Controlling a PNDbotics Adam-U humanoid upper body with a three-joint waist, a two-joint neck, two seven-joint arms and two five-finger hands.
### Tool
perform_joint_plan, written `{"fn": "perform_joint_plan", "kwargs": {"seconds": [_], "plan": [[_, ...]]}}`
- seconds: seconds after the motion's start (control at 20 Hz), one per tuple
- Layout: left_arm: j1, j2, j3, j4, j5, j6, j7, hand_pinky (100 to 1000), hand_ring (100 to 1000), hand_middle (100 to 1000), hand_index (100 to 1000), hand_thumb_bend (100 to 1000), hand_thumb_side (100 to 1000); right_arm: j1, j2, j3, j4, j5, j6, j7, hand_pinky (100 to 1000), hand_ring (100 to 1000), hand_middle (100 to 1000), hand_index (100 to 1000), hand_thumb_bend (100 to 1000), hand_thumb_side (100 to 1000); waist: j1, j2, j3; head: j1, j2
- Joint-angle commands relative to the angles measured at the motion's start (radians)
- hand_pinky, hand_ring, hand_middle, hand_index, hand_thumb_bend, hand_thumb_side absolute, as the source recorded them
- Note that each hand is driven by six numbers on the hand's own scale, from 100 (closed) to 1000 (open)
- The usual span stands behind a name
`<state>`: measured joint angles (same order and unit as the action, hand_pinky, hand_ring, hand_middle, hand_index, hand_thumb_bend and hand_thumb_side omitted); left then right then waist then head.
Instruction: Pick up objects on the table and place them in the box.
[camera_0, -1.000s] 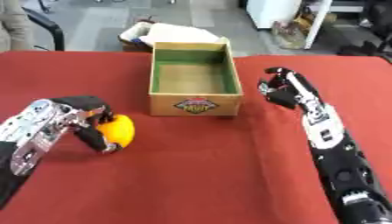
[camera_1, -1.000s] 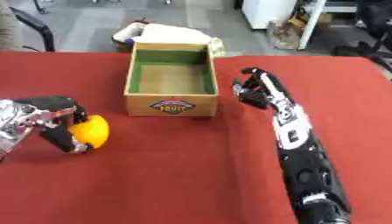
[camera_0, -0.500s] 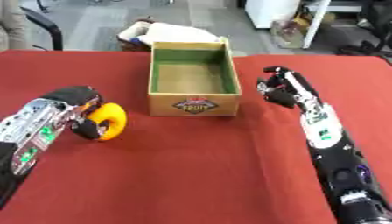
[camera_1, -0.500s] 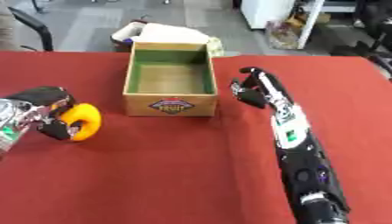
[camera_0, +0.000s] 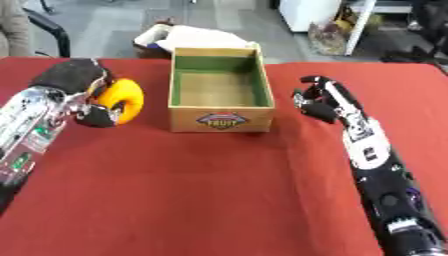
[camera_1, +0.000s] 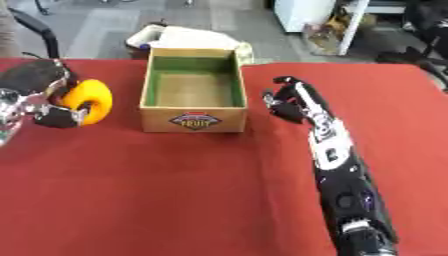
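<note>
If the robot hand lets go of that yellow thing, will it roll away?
Probably, a little. The yellow thing looks round and smooth, so it could roll on the flat red table. The left robot hand curls round it without squashing it, so it seems fairly stiff. Inside the box, the walls would likely stop it.

One yellow object, one box — two robot hands, left and right.

Left hand: curled round a yellow object, left of the box
Right hand: fingers curled, empty, just right of the box
</note>
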<state>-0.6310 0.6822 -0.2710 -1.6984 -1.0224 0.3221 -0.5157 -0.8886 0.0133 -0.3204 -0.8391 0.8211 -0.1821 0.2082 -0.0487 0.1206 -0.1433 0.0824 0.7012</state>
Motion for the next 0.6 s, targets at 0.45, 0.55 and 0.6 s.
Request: {"fn": "perform_joint_plan", "kwargs": {"seconds": [0.45, 0.55, 0.6], "plan": [[-0.229, -0.134, -0.041, 0.153, -0.058, -0.008, 0.122, 531, 384, 374, 545, 100, 244, -0.033, 0.014, -0.004, -0.044, -0.006, -0.002, 0.008, 634, 657, 560, 874, 100, 477, -0.002, 0.005, -0.023, 0.047, -0.037], [-0.262, -0.175, -0.052, 0.204, -0.084, -0.008, 0.147, 532, 384, 374, 545, 100, 244, -0.038, 0.019, -0.004, -0.048, -0.007, -0.003, 0.010, 634, 657, 560, 874, 100, 480, -0.002, 0.014, -0.031, 0.056, -0.044], [-0.276, -0.196, -0.056, 0.230, -0.096, -0.008, 0.160, 533, 385, 375, 546, 100, 244, -0.040, 0.021, -0.003, -0.049, -0.007, -0.003, 0.011, 634, 657, 560, 874, 100, 481, -0.002, 0.018, -0.035, 0.061, -0.048]]}}
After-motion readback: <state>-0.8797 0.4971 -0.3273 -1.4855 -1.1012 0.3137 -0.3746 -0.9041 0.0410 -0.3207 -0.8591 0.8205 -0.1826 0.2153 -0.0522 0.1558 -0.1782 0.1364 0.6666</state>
